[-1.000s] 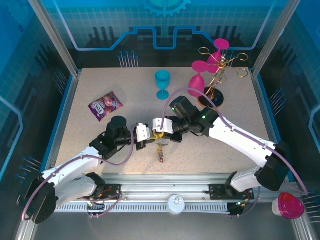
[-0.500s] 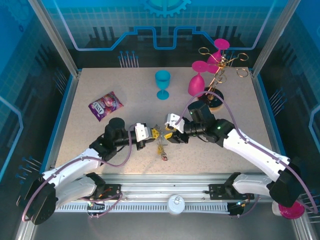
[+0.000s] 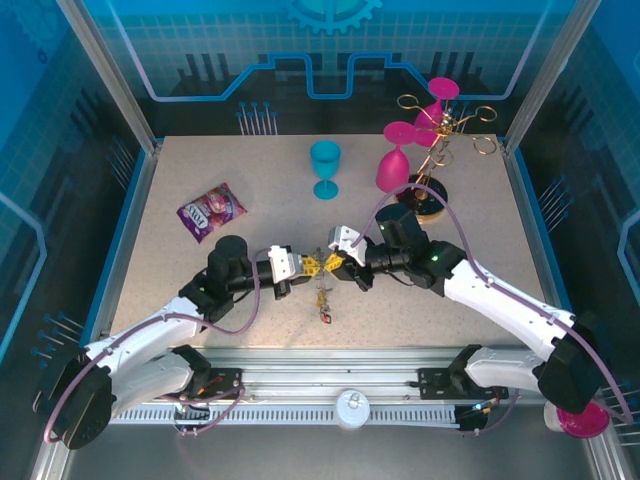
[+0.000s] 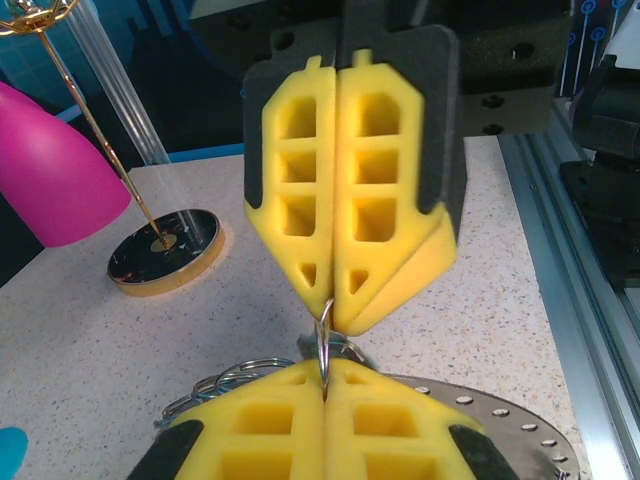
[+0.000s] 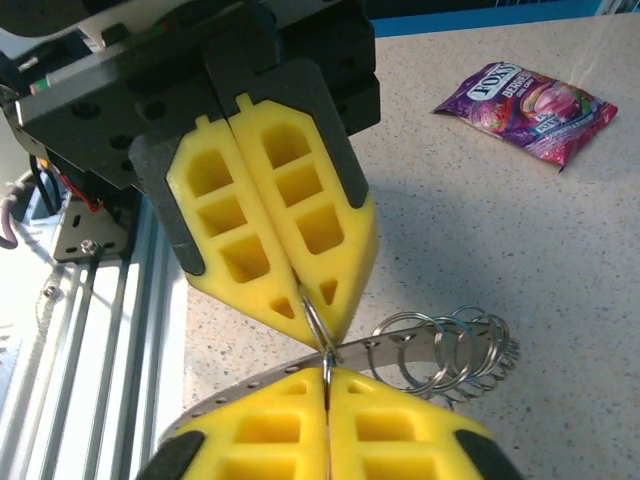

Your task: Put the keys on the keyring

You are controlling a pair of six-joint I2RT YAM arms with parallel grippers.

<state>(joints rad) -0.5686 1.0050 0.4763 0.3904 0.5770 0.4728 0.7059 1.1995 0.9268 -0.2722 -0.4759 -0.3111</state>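
Note:
My left gripper [image 3: 313, 265] and right gripper [image 3: 333, 262] meet tip to tip over the table's near middle. Both are shut on one small wire loop [image 4: 323, 345] at the rim of the flat grey keyring [image 4: 505, 420]. In the left wrist view my own pads [image 4: 270, 420] close from below, and the right gripper [image 4: 330, 318] pinches the loop from above. In the right wrist view the right gripper [image 5: 327, 378] holds the same loop [image 5: 316, 318], with the left gripper [image 5: 322, 325] above it. The keyring [image 5: 400, 342] carries several more loops [image 5: 450, 345]. Tiny keys [image 3: 322, 300] dangle or lie just below the tips, one of them red [image 3: 326, 318].
A teal goblet [image 3: 325, 166] stands at the back. Beside it is the golden glass rack [image 3: 437, 150] on its round base [image 4: 165, 250], with two pink goblets hanging upside down. A purple candy packet [image 3: 211, 211] lies at the left. The aluminium rail [image 3: 340, 380] borders the near edge.
Half a second ago the right gripper stood a little to the right, apart from the left one. It has come back and shut on the loop. The left gripper has kept its grip and place.

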